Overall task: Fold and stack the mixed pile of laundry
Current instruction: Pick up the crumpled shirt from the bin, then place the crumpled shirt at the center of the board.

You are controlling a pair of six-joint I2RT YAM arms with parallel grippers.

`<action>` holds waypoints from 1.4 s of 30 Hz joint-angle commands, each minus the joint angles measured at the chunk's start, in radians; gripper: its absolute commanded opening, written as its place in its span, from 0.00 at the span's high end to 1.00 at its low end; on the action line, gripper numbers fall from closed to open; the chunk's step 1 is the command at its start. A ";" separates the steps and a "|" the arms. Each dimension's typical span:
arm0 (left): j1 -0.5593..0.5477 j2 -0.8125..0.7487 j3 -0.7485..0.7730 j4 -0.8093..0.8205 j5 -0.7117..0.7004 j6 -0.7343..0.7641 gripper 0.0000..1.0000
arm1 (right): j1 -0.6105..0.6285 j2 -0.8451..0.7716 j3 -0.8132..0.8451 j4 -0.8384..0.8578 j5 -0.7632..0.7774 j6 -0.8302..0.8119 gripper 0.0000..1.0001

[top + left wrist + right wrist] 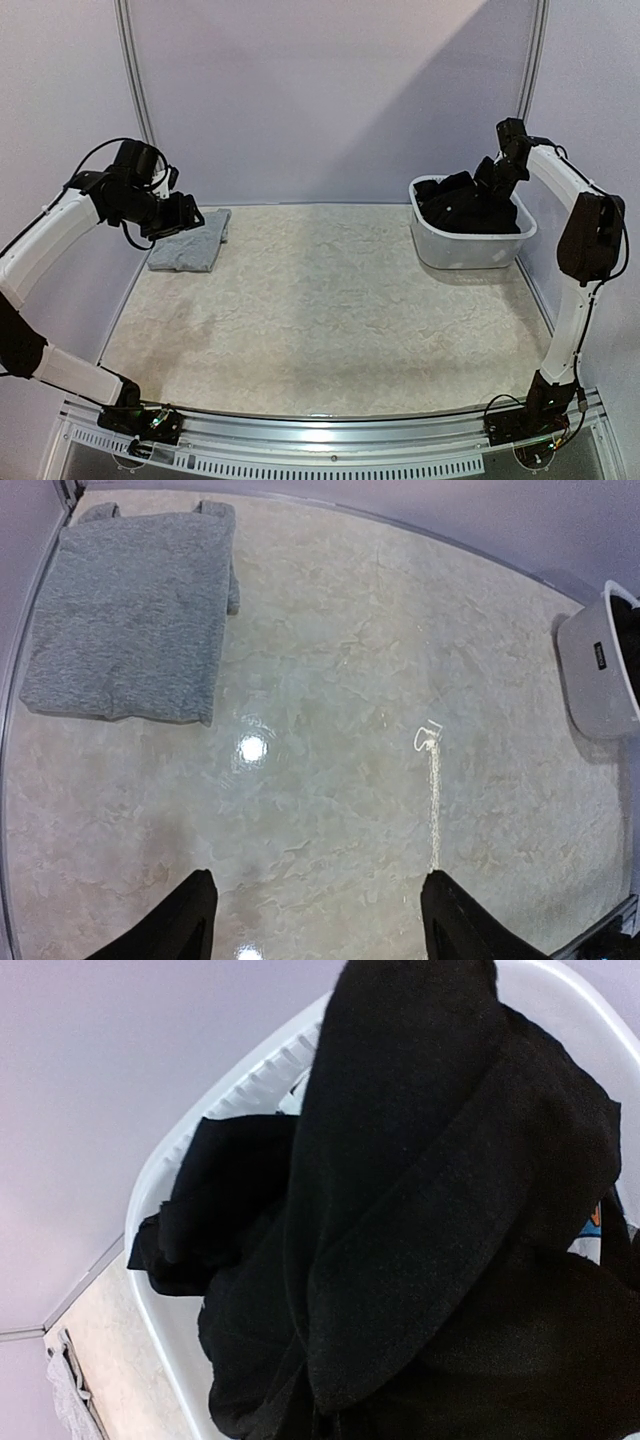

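A light grey sleeveless top (190,242) lies folded flat at the table's back left, and the left wrist view shows it (130,620) at the upper left. My left gripper (193,217) hovers over its right edge, open (320,880) with only bare table between the fingers. A large black garment (465,205) fills the white basket (470,250). My right gripper (492,185) reaches down into it. In the right wrist view the black cloth (420,1210) bunches into folds that run down to the jaws and hide the fingers. A sliver of printed piece (597,1215) peeks out at the right.
The white plastic basket (170,1160) stands at the back right, near the right wall, and its corner shows in the left wrist view (600,670). The pale marbled tabletop (320,300) spreads between the grey top and the basket. Walls close off the back and both sides.
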 commanded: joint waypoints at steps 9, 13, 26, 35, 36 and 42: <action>-0.054 0.077 0.082 0.055 0.029 0.010 0.30 | 0.084 -0.225 0.039 0.162 -0.163 -0.126 1.00; -0.085 0.101 0.105 0.068 0.029 0.005 0.30 | 0.130 -0.312 0.005 0.261 -0.208 -0.146 0.99; -0.170 0.150 0.157 0.096 0.023 0.001 0.31 | 0.313 -0.418 0.113 0.378 -0.253 -0.188 1.00; -0.175 0.105 0.127 0.113 -0.030 -0.026 0.32 | 0.589 -0.326 0.425 0.345 -0.185 -0.214 1.00; -0.175 0.098 0.122 0.115 -0.037 -0.027 0.32 | 0.620 -0.303 0.465 0.336 -0.179 -0.218 1.00; -0.176 0.063 0.121 0.086 -0.096 -0.020 0.32 | 0.711 -0.300 0.494 0.348 -0.139 -0.231 1.00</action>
